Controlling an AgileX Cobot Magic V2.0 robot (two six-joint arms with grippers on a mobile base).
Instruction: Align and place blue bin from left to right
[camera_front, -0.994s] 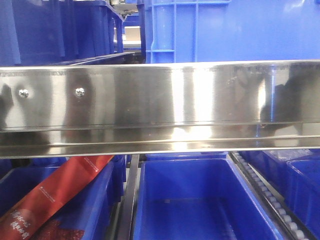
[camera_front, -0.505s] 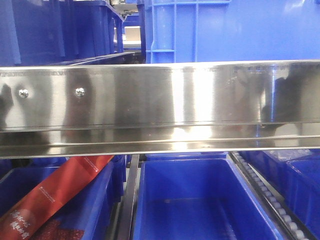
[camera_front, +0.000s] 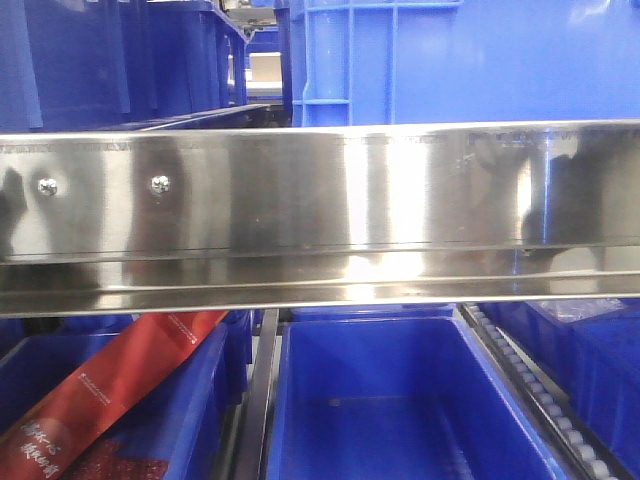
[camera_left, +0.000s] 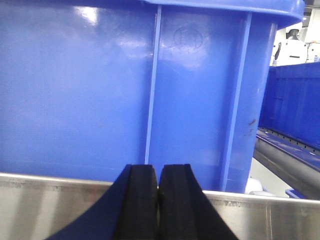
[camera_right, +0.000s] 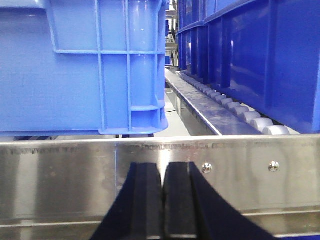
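Racking fills every view: a brushed stainless-steel shelf rail (camera_front: 320, 215) is seen across the front, roller track (camera_right: 235, 107) beyond it. The large bright-blue ribbed plastic crate (camera_front: 470, 60) sits on the upper shelf just behind the rail, ungrasped; placement is judged not yet finished. Left gripper (camera_left: 158, 202) and right gripper (camera_right: 163, 200) are both pinched closed on nothing. Only the front view shows the lower bins and a red packet (camera_front: 110, 390); both it and the right wrist show the rollers.
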